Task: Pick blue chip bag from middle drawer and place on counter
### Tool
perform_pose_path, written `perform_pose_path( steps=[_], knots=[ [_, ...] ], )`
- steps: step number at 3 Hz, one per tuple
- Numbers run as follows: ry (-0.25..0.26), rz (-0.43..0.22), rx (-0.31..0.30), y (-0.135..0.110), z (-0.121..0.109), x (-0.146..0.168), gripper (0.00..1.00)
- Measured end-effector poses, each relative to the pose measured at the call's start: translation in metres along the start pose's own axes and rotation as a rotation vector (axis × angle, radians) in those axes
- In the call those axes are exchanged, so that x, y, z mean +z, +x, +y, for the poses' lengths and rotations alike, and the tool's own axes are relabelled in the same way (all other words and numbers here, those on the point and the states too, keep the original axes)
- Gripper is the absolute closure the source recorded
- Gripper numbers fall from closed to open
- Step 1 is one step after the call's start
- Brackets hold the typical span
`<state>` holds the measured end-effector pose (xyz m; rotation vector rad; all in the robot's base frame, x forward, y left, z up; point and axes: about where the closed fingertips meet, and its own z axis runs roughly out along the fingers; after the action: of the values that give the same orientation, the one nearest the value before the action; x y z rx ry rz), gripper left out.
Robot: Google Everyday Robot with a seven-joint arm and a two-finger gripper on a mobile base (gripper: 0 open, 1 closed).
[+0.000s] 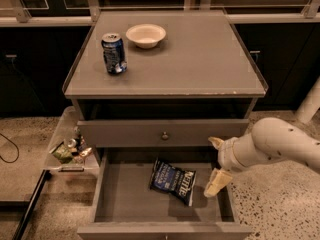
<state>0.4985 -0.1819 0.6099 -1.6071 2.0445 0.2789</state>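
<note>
Gripper (216, 163) hangs over the right side of the middle drawer (125, 204), just beside the blue chip bag (173, 180), with its two pale fingers spread apart and holding nothing. The bag lies flat on the drawer floor, near the centre. It looks light, soft and crinkly, with slippery foil and probably fragile chips inside, so a gentle pinch on a raised edge seems best. The arm hides part of the right drawer wall, and the bag's underside is not visible

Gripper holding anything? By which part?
Nothing is held. The gripper is open over the right side of the middle drawer, beside the blue chip bag and apart from it.
</note>
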Motion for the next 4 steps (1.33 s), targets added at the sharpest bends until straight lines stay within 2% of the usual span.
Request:
perform_pose_path(
  steps=[1,2,3,4],
  knots=[
    [0.025,-0.049,0.022,0.013,-0.003,0.035,0.0],
    [0.025,-0.05,0.023,0.013,-0.003,0.035,0.0],
    [0.024,-0.12,0.069,0.014,0.003,0.06,0.0],
    [0.013,-0.216,0.109,0.007,0.01,0.098,0.0]
  ],
)
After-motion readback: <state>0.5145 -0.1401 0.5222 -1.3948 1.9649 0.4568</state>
